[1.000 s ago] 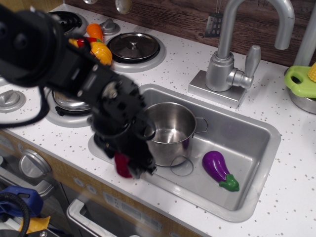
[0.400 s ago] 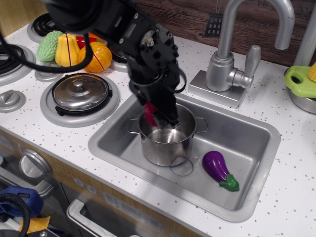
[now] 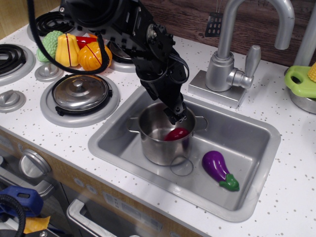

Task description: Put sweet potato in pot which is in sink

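Observation:
The red-magenta sweet potato [image 3: 177, 134] lies inside the shiny steel pot [image 3: 157, 149], against its right inner wall. The pot stands upright in the left part of the grey sink [image 3: 249, 158]. My black gripper [image 3: 177, 117] hangs just above the pot's rim, right over the sweet potato. Its fingers are slightly apart and hold nothing. The arm reaches in from the upper left and hides the pot's back rim.
A purple eggplant [image 3: 217, 167] lies in the sink right of the pot. The faucet [image 3: 231, 61] stands behind the sink. A lidded burner pan [image 3: 81, 93] and toy vegetables [image 3: 74, 49] sit on the stove at left. A green item [image 3: 301, 79] is at the right edge.
My gripper carried the sweet potato from the sink's front left edge up over the pot and let it go. The sweet potato now rests inside the pot.

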You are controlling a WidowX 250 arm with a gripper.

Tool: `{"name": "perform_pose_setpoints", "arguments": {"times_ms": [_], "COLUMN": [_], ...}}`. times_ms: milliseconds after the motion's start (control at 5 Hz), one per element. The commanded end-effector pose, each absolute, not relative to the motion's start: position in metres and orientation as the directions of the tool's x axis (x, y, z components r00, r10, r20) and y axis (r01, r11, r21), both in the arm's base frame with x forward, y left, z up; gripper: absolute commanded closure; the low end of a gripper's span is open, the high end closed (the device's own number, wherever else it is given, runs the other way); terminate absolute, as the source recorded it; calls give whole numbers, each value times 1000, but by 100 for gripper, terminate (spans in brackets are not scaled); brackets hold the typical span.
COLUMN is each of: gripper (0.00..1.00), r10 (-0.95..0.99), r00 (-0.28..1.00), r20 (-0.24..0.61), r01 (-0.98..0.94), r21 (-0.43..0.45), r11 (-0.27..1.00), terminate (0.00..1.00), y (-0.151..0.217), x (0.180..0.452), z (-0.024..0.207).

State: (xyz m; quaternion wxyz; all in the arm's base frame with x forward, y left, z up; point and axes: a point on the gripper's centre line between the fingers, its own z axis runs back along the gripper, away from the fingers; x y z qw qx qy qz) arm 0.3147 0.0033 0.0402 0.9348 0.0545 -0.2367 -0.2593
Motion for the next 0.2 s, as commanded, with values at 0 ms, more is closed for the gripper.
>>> {"name": "perform_pose_setpoints", "arguments": {"times_ms": [0], "gripper": [0], "r10": [-506], "r00": [743], "r20": [439], "r01": [444], "r21": [243], "r11": [863], "terminate": [100], "y": [8], "x": [322], "z": [49]}}
